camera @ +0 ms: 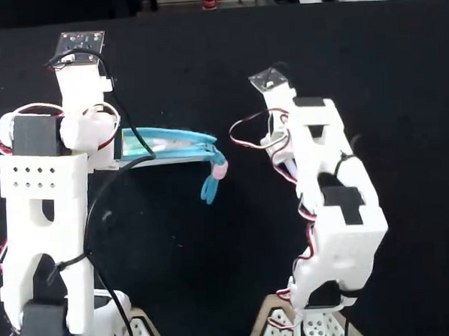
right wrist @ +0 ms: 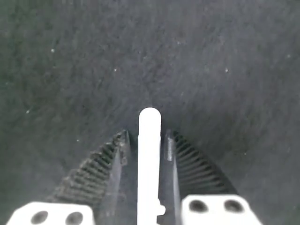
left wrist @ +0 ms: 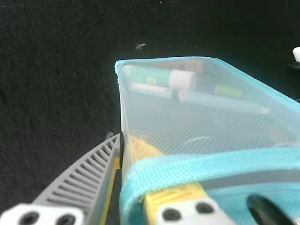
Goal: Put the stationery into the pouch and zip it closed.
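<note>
A clear mesh pouch (camera: 171, 146) with cyan trim is held up above the black table, and its pink and blue zipper pull (camera: 214, 176) hangs at the open end. My left gripper (left wrist: 124, 159) is shut on the pouch's (left wrist: 197, 122) near edge, with the grey finger (left wrist: 86, 176) outside the mesh. Inside lie a green and white stick (left wrist: 159, 77), a teal pen (left wrist: 220, 101) and something yellow (left wrist: 140, 147). My right gripper (right wrist: 146, 136) is part open around a white pen (right wrist: 149, 150) above bare table, to the right of the pouch. The right arm (camera: 323, 178) hides that gripper in the high view.
Black cloth (camera: 369, 62) covers the whole table. The two arm bases (camera: 143, 334) stand at the near edge. A small white object (left wrist: 296, 54) shows at the border of the left wrist view, beyond the pouch.
</note>
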Robot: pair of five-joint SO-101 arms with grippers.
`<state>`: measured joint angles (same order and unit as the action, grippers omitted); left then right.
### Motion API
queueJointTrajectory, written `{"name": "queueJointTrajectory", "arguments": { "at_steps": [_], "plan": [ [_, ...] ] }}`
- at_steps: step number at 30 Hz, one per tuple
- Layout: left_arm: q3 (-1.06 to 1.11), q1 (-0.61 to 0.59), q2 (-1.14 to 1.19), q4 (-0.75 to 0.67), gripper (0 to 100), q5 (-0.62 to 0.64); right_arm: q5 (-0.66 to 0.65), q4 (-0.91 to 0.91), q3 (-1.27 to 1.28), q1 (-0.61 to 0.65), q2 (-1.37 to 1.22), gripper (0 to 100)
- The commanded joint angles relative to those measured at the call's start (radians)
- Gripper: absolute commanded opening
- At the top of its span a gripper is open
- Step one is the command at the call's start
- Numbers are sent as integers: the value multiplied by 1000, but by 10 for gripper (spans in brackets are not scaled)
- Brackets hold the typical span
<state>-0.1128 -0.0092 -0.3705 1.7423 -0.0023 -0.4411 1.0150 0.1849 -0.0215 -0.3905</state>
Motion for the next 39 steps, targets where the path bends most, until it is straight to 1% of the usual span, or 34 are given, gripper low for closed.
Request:
{"name": "queueJointTrajectory", "arguments": {
  "at_steps": [1, 6, 8, 11, 15, 18, 21, 25, 29, 33, 36, 39],
  "plan": [
    [-45, -10, -3, 9, 30, -12, -54, -15, -48, 8, -12, 116],
    [-45, -10, -3, 9, 30, -12, -91, -14, -47, -11, -18, 47],
    [-45, -10, -3, 9, 30, -12, -83, -14, -48, -35, 10, 7],
    [-45, -10, -3, 9, 30, -12, -83, 41, -31, -61, 104, 10],
    [-45, -10, -3, 9, 30, -12, -83, 212, 2, -58, 317, 11],
    [-45, -8, -5, 9, 30, -12, -81, 324, 18, -37, 527, 11],
    [-45, -8, -6, 9, 30, -12, -15, 400, 7, 12, 757, 11],
    [-45, -10, -3, 9, 30, -12, 87, 463, -36, 144, 1041, 11],
    [-45, -10, -3, 9, 30, -12, 247, 419, -84, 299, 1245, 12],
    [-44, -10, -3, 9, 30, -12, 338, 325, -99, 391, 1354, 15],
    [-44, -10, -3, 9, 30, -12, 397, 227, -99, 445, 1402, 15],
    [-44, -10, -3, 9, 30, -12, 465, 81, -97, 523, 1443, 15]
  ]
}}
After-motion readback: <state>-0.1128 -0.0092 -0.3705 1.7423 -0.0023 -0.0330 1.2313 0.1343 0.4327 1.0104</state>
